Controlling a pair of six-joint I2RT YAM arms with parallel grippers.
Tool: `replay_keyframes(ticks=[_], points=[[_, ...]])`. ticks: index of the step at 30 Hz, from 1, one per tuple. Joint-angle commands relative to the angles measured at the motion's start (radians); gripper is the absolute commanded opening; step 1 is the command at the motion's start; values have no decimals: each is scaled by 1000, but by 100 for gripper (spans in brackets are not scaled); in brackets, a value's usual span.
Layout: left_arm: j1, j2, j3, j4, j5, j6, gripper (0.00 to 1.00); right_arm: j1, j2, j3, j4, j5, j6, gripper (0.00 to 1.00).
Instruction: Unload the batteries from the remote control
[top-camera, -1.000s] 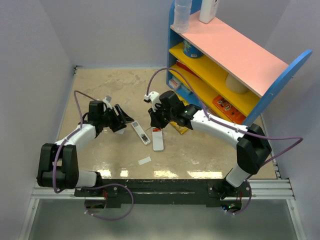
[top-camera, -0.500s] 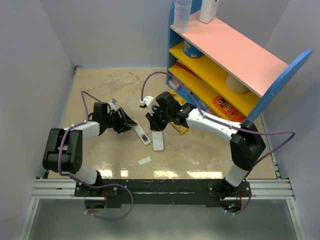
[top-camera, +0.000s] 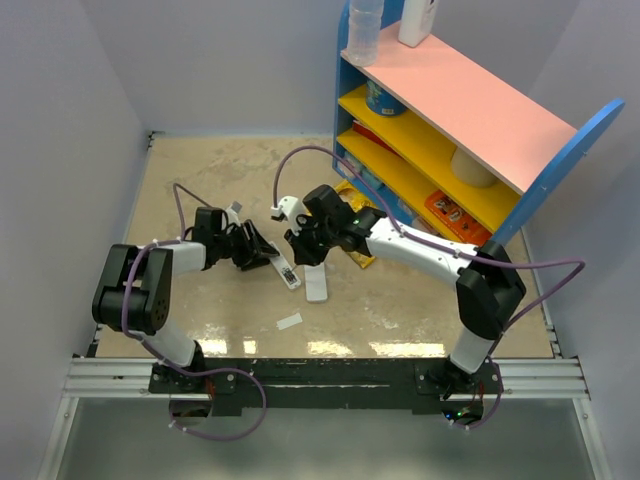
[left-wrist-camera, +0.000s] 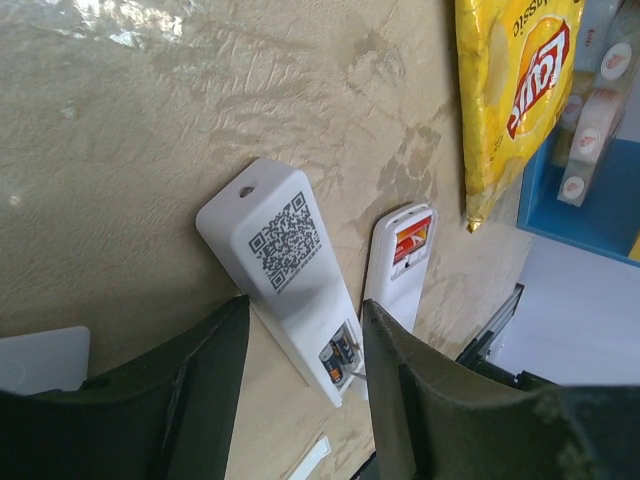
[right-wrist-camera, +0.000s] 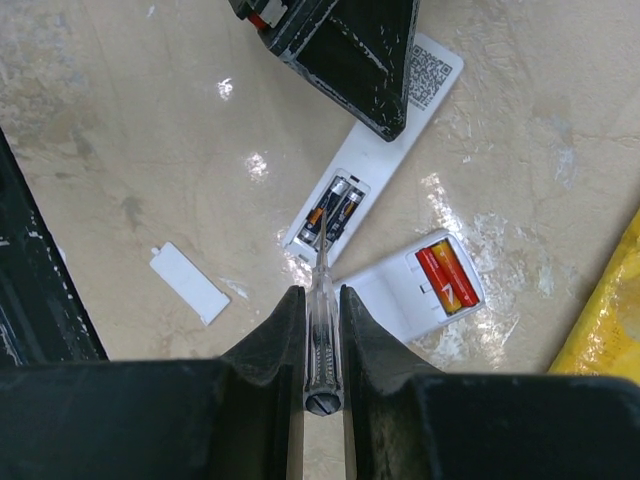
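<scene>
A white remote control (top-camera: 283, 268) with a QR label (left-wrist-camera: 285, 240) lies back up, its compartment open on two dark-and-orange batteries (right-wrist-camera: 333, 215). My left gripper (left-wrist-camera: 303, 305) straddles it, fingertips closing in on both long edges. My right gripper (right-wrist-camera: 318, 300) is shut on a clear-handled screwdriver (right-wrist-camera: 320, 330) whose tip sits among those batteries. Beside it lies a second, wider white remote (right-wrist-camera: 400, 300), open on a red and an orange battery (right-wrist-camera: 447, 278).
A loose white battery cover (top-camera: 289, 322) lies nearer the arm bases. A yellow chips bag (top-camera: 358, 252) sits just right of the remotes. The blue shelf unit (top-camera: 470, 110) with stocked shelves stands at the back right.
My left gripper moved right onto the QR-labelled remote and narrowed its jaws around it. My right gripper carried the screwdriver left and down to that remote's compartment.
</scene>
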Motion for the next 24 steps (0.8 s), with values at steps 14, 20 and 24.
replay_keyframes(ticks=[14,20,24], points=[[-18,26,8,66,35,-10,49,61,117,169,-80,113,-29,0],[-29,36,7,68,36,-14,46,110,192,246,-132,180,-56,0],[-32,35,8,56,39,-11,44,130,228,284,-155,205,-52,0]])
